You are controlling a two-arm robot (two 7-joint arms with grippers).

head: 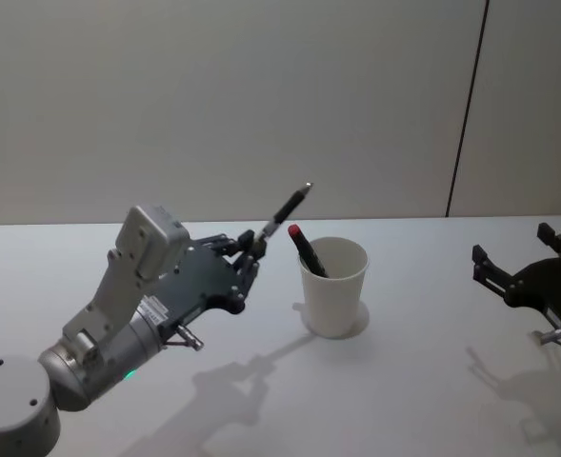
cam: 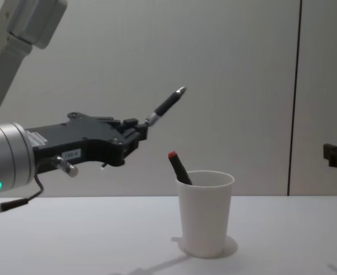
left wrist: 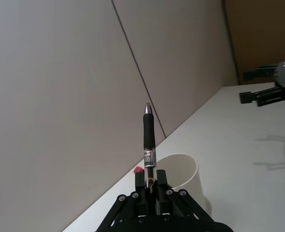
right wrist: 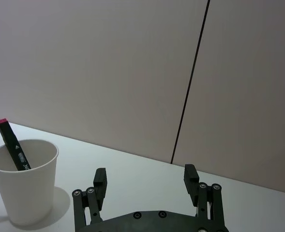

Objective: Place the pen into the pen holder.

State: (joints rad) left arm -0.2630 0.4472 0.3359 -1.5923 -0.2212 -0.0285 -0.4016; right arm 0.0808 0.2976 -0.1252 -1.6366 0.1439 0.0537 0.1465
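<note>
Left gripper [head: 251, 255], black-fingered on a grey arm, hovers above the white table [head: 423, 390] just left of the plain white paper cup [head: 334, 286]. Its fingers are clamped on the lower end of a slim black pen with a silver tip [head: 288, 208], which angles up towards the cup. Right gripper [head: 513, 243] sits well to the right, fingers spread and empty, and a black marker with a red cap [head: 307, 249] leans inside the cup.

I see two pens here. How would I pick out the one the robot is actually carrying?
Start at the white table and find the white paper cup standing on it. Just left of it, the left end effector hangs in the air, shut on the pen. It is black with a silver tip and slants upward, while the red-capped marker stands inside the cup.
</note>
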